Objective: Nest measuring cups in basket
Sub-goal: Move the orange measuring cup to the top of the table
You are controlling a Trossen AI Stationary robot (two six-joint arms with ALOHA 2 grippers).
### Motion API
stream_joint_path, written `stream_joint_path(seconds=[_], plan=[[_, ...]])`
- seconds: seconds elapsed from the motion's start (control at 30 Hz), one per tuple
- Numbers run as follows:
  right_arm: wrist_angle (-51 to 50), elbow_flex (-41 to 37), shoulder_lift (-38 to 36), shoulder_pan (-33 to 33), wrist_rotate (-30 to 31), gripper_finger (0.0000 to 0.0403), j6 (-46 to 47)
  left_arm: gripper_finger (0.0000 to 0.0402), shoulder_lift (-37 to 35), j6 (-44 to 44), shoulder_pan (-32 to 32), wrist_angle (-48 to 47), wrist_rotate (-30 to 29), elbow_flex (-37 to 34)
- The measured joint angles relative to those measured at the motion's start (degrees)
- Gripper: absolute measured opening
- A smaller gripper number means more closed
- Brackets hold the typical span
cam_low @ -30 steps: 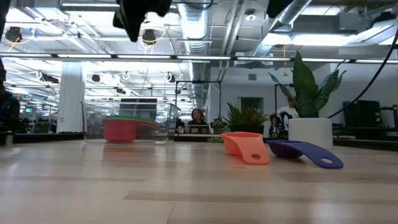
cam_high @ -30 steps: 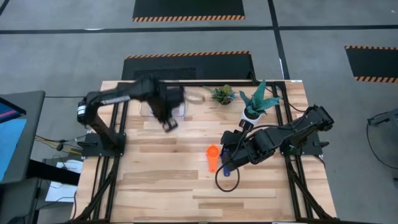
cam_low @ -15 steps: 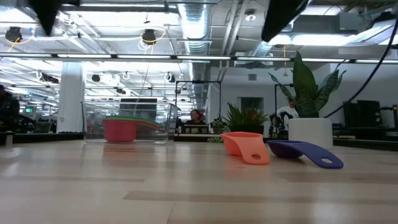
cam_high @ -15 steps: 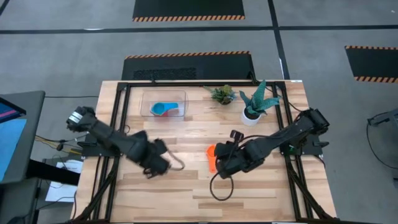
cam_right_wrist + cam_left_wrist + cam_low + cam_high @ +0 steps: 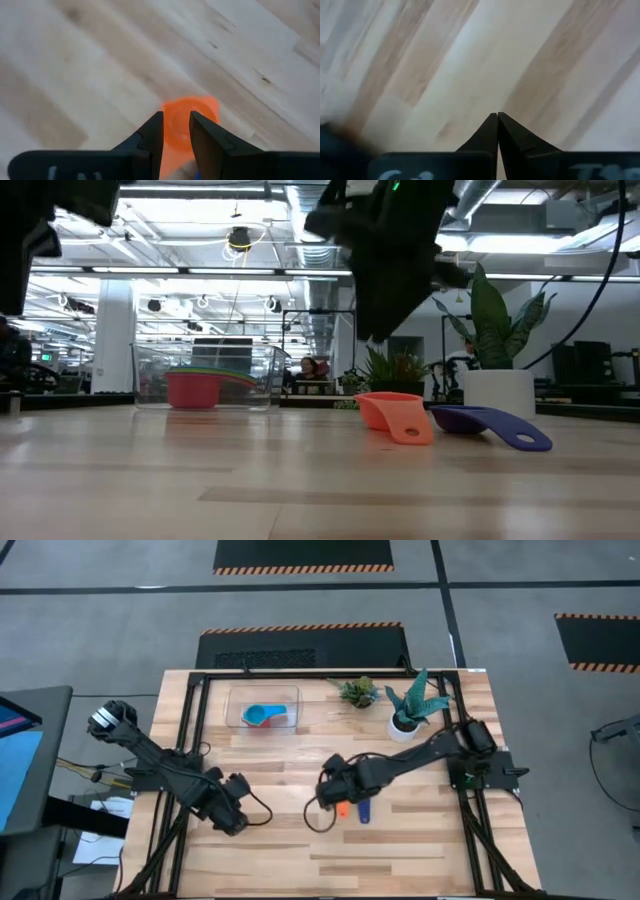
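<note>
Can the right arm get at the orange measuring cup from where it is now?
Probably yes. The right gripper hangs open just above the orange measuring cup, which lies on bare table with only the dark blue cup beside it.

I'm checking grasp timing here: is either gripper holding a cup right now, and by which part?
Nothing is held. The right gripper hangs open above the orange cup, which lies on the table. The left gripper is shut on nothing over bare wood.

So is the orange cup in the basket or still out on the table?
Out. The orange cup lies on the bare table, apart from the basket, with the right gripper above it.
</note>
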Motion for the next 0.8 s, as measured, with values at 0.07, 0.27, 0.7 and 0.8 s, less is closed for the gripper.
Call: stream_joint_path(seconds=[0.07,0.27,0.7,0.8], plan=[[-0.3,0.0,1.2,-0.7,0.2,0.0118,3.5,0.0000,-0.3,1.1,-0.2,-0.9,-0.2,-1.4],[-0.6,0.0,5.4,-2.1,-1.2,0.0118,5.5,0.0000,-0.2,5.0,-0.5,-0.3,1.0,-4.5],[-1.6,0.0,6.7,0.9,-3.0,0.0118,11.5,0.0000,-0.2,6.6,-0.5,-0.3,2.8,-5.7],[-2.1,0.0,7.1,1.6,-2.6,0.0118,13.1,0.0000,-0.2,6.6,-0.5,-0.3,2.7,-5.7]])
